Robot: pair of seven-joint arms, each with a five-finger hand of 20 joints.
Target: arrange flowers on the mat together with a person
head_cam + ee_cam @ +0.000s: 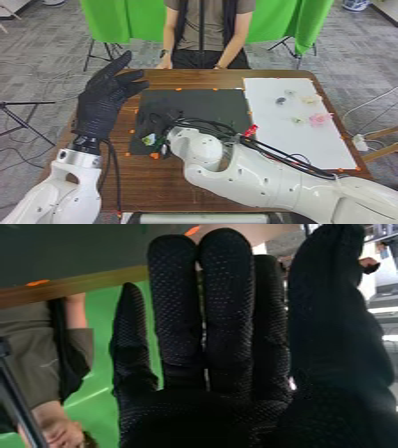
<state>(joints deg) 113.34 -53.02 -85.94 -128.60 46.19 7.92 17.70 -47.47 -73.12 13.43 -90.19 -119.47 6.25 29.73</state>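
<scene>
Right hand [226, 299]: fingers straight and a little spread, pinching nothing, above the dark mat [209, 102]
Small flower [149, 139]: near left edge of this mat; I judge the step is arranging it, next needs the right hand to open wider and draw away
Pink flower [320, 119]: on the white mat [311, 145]
Left hand [99, 102]: open, beside the dark mat, may narrow sideways room
Wooden table [195, 78]: near side gives more room
</scene>
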